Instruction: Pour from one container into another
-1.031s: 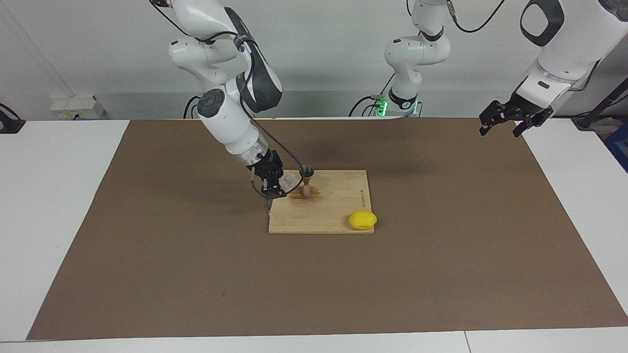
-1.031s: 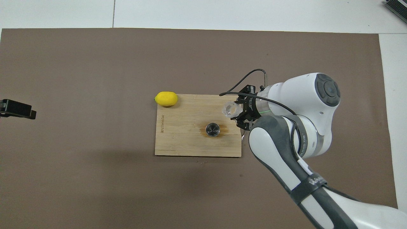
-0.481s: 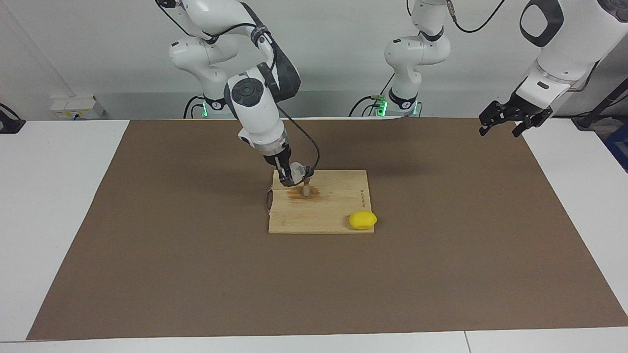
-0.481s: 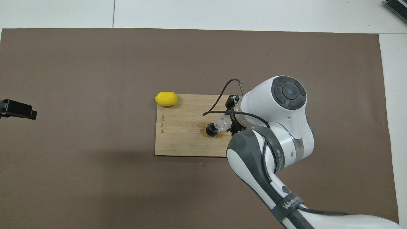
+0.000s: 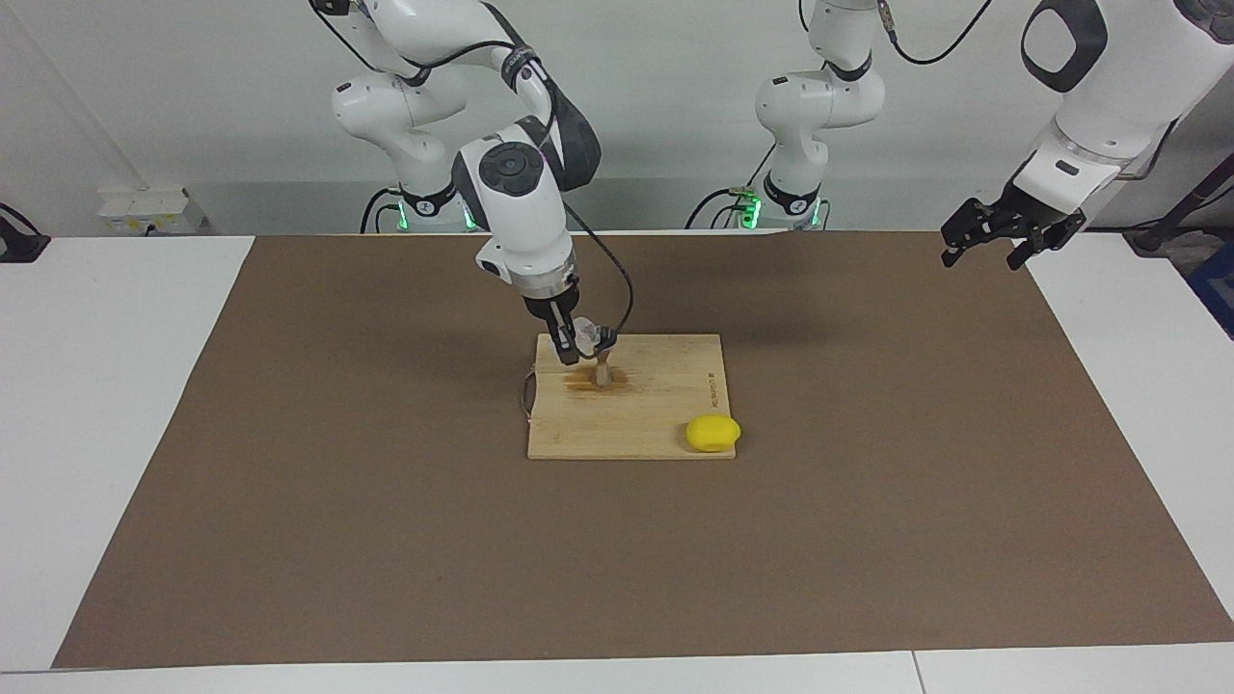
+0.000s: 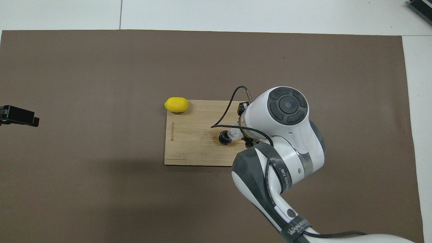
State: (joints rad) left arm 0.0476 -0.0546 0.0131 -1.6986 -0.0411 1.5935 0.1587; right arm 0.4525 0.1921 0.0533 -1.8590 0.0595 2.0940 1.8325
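Note:
A clear ridged glass cup is tipped on its side just above the metal jigger, its mouth toward the jigger's top. My right gripper is shut on the cup. The jigger stands upright on the wooden board, in a brown wet stain. In the overhead view the right arm's wrist hides most of the gripper. My left gripper waits open, up in the air over the mat's edge at the left arm's end of the table.
A yellow lemon rests at the board's corner farthest from the robots, toward the left arm's end. The board lies on a brown mat. A black cable loops beside the right gripper.
The right arm has swung the cup from beside the board's edge to just over the jigger and tipped it further. The left arm has stayed still.

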